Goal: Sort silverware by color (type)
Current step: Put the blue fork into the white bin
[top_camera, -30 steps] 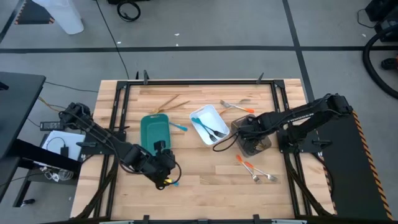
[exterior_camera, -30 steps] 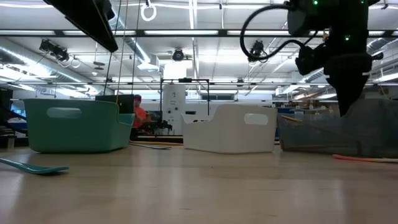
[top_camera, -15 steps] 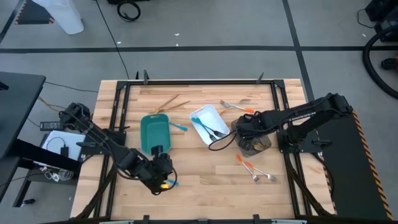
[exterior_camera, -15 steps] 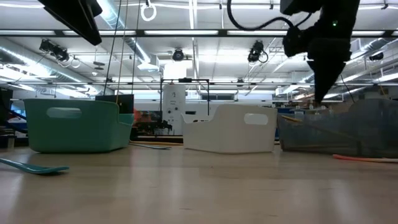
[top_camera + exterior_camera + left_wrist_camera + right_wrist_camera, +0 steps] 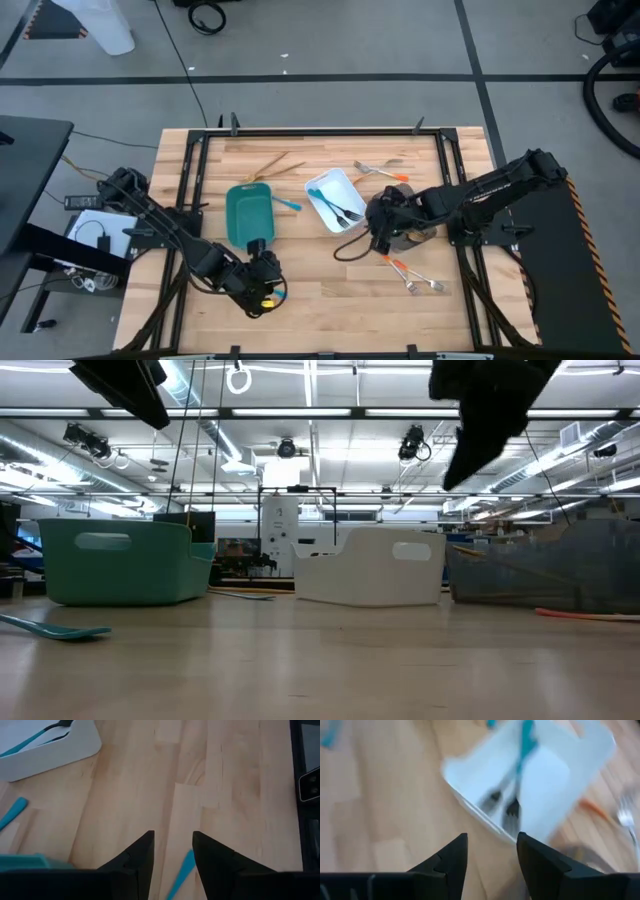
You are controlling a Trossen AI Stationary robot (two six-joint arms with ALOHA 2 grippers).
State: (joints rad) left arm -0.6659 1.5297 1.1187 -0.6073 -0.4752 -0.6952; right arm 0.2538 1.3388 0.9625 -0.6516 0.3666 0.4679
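Left gripper [image 5: 172, 851]: fingers parted, nothing held; poised above a blue-handled utensil [image 5: 182, 873] on the wooden table [image 5: 330, 290], near the front edge.
Teal rectangular tray [image 5: 248, 212]: placed just beyond the left gripper.
White rectangular tray [image 5: 335, 199]: blue-handled forks [image 5: 514, 800] contained.
Right gripper [image 5: 491, 851]: fingers parted, empty; held above the table beside the white tray.
Orange-handled forks [image 5: 408, 274]: laid right of centre on the table.

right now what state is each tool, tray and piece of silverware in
left tool: open, empty, over bare wood near a blue utensil
right tool: open, empty, by the white tray
white tray: upright, holds two blue-handled forks
teal tray: upright, looks empty
grey-brown tray: partly hidden by right arm
orange-handled forks: lying loose on table
gold pieces: lying loose at far edge
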